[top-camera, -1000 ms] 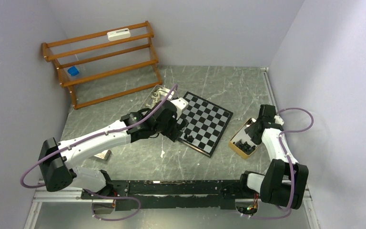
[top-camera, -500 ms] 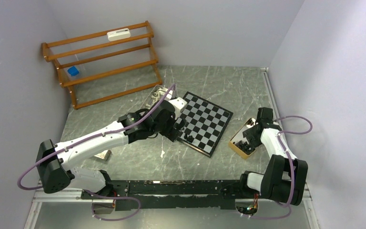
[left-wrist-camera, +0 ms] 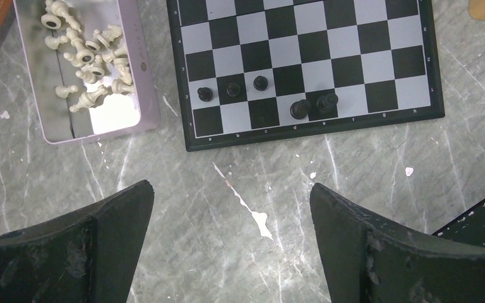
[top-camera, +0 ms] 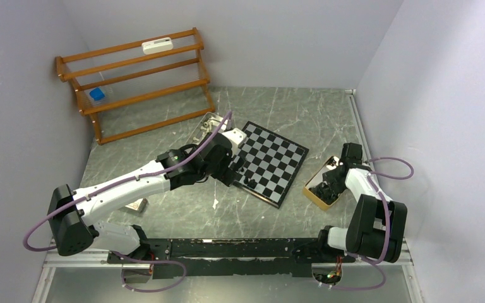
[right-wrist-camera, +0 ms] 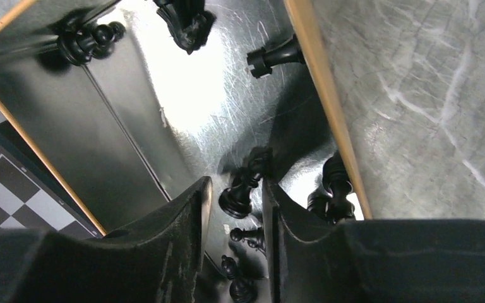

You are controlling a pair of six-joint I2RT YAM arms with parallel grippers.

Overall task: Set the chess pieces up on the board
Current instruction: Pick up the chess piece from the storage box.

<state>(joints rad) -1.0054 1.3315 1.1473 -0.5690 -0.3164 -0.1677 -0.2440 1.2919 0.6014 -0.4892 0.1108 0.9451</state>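
Observation:
The board (top-camera: 274,159) lies tilted at mid-table, also in the left wrist view (left-wrist-camera: 309,57). Several black chess pieces (left-wrist-camera: 261,83) stand near its close edge. Cream-white pieces (left-wrist-camera: 82,60) lie in a lilac tray (left-wrist-camera: 149,95). My left gripper (left-wrist-camera: 230,189) hangs wide open over bare table just short of the board (top-camera: 237,170). My right gripper (right-wrist-camera: 235,183) is down inside the gold-rimmed tray (right-wrist-camera: 328,107) at the right (top-camera: 309,189). Its jaws are partly open around a lying black piece (right-wrist-camera: 243,189), which touches the right finger with a gap on the left. More black pieces (right-wrist-camera: 271,57) lie around.
A wooden slatted rack (top-camera: 136,82) stands at the back left, with a blue item (top-camera: 96,95) and a white one (top-camera: 157,45) on it. A small flat object (top-camera: 137,204) lies by the left arm. Walls close in on three sides.
My right gripper has sunk lower and nearer into the gold-rimmed tray. My left arm has barely moved, still open.

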